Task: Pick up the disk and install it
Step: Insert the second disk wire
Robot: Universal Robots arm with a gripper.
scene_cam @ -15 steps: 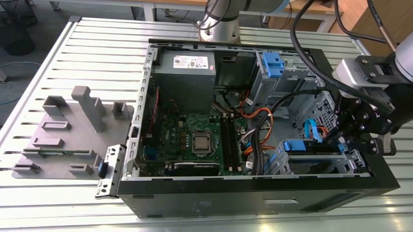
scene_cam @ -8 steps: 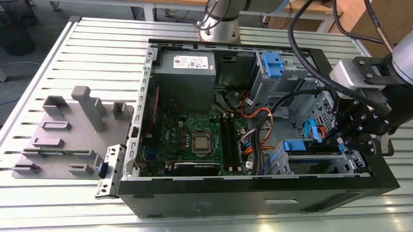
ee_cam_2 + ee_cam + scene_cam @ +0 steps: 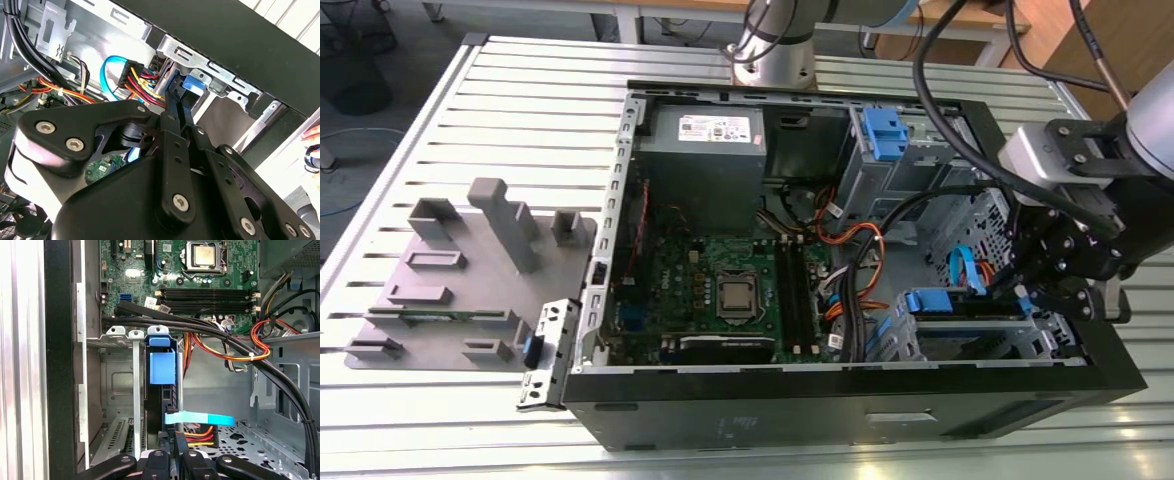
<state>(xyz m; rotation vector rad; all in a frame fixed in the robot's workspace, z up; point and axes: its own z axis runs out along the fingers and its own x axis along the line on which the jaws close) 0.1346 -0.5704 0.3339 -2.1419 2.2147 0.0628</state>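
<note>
The disk [image 3: 941, 303] stands on edge in the drive bay at the near corner of the open computer case, on the exterior view's right. Its blue plastic rail [image 3: 162, 365] and dark edge face the first wrist view. In the second wrist view the blue rail of the disk [image 3: 192, 86] sits between silver bay brackets. My gripper [image 3: 1034, 300] reaches into the case at the disk's end. Its two black fingers lie close together, shut on the disk's thin edge, in both wrist views, where the gripper [image 3: 175, 442] [image 3: 176, 102] meets the drive. A blue flat cable [image 3: 200, 418] and coloured power wires [image 3: 200, 432] run beside the grip.
The motherboard [image 3: 720, 290] covers part of the case floor. A grey power-supply box [image 3: 707, 135] sits at the far side, with a tall silver cage with a blue latch [image 3: 881, 135] next to it. Thick black cables [image 3: 225, 340] cross above the bay. A grey fixture [image 3: 467, 270] lies on the slatted table.
</note>
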